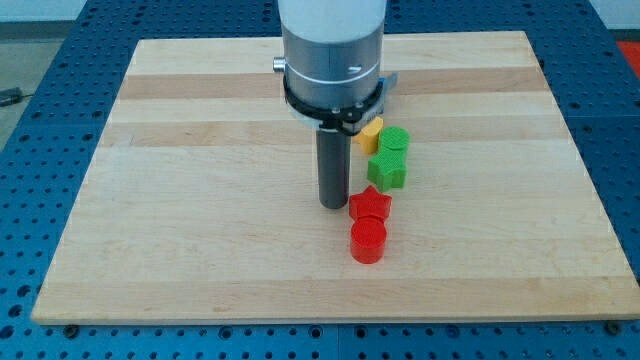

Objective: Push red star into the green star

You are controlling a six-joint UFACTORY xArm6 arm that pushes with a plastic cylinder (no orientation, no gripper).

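Observation:
The red star [370, 205] lies on the wooden board [200, 200], right of the middle. The green star [387, 171] sits just above it toward the view's top, a small gap apart. My tip [333, 204] rests on the board directly left of the red star, very close to or touching its left edge. The rod rises from there into the arm's grey wrist [333, 50].
A red cylinder [368, 240] sits just below the red star, touching it. A green cylinder [394, 141] sits above the green star. A yellow block [371, 132], partly hidden by the arm, lies left of the green cylinder.

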